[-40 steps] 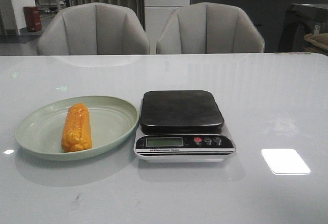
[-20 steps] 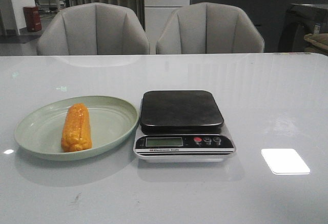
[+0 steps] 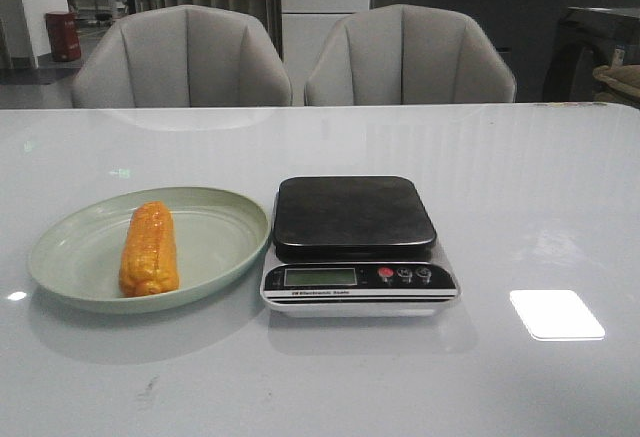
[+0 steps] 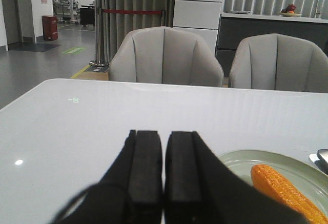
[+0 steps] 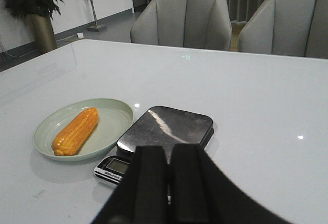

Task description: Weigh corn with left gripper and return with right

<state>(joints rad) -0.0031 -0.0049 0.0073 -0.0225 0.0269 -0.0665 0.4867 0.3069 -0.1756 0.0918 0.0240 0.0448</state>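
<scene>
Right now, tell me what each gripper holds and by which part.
Nothing. The left gripper and right gripper are shut and empty; the corn lies on the plate.

One corn (image 3: 149,249), on one pale green plate (image 3: 225,219) toward table's left edge. One kitchen scale (image 3: 355,242) at table's middle, one display (image 3: 320,277), three round buttons (image 3: 405,274): one red, two dark. Two grey chairs (image 3: 182,60) behind table's far edge. One white table (image 3: 520,197). Two grippers: left gripper (image 4: 164,149), right gripper (image 5: 168,160), two black fingers each, pressed together.
</scene>
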